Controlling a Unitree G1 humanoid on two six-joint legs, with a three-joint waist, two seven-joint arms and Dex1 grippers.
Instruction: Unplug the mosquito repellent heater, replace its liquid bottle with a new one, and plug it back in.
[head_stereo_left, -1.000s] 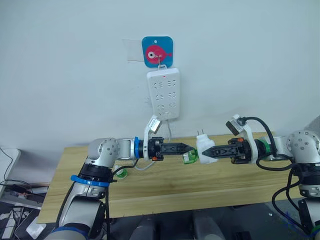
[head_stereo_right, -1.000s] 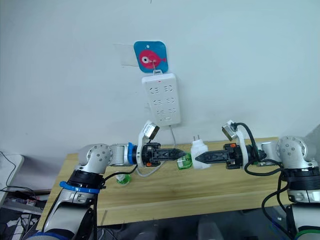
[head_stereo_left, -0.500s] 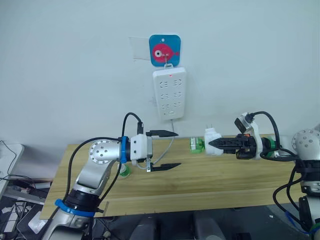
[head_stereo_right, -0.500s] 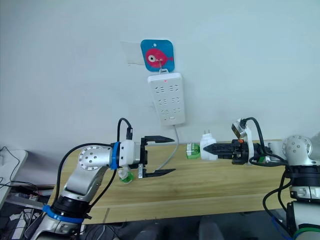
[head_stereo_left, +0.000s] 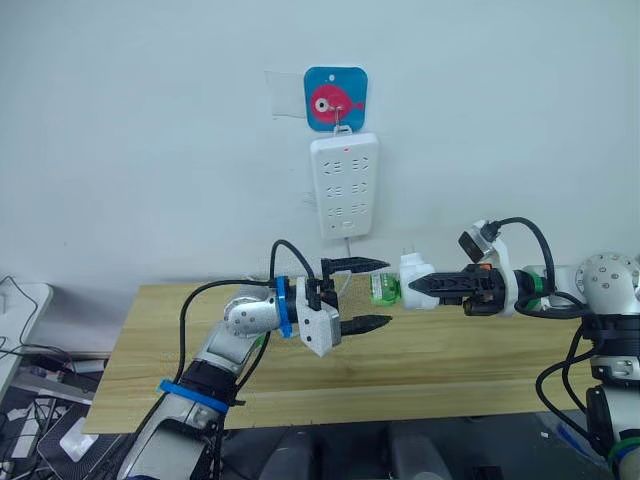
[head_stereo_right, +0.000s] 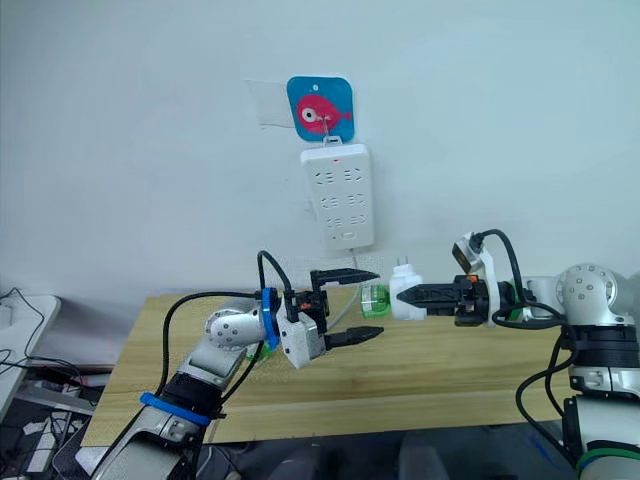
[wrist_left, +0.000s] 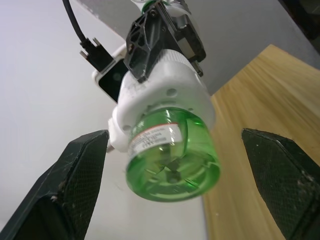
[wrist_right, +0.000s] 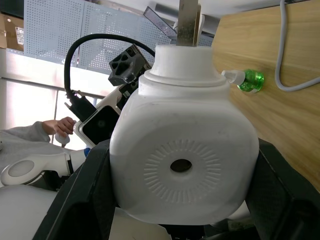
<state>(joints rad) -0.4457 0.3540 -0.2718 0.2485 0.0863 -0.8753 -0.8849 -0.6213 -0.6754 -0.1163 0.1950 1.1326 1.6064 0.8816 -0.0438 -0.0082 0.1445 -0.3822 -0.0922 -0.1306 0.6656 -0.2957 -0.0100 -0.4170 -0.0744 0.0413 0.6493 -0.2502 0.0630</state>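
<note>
The right gripper pinches the small white plastic mosquito repellent heater above the wooden bench, its translucent green liquid bottle attached. The left gripper is spread just beside that bottle.

White heater held sideways, green bottle attached, capped bottle lying on table

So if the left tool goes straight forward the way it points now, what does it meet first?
Most likely the green bottle screwed into the heater, which lies ahead between the left tool's open fingers. Depth is uncertain.
</note>
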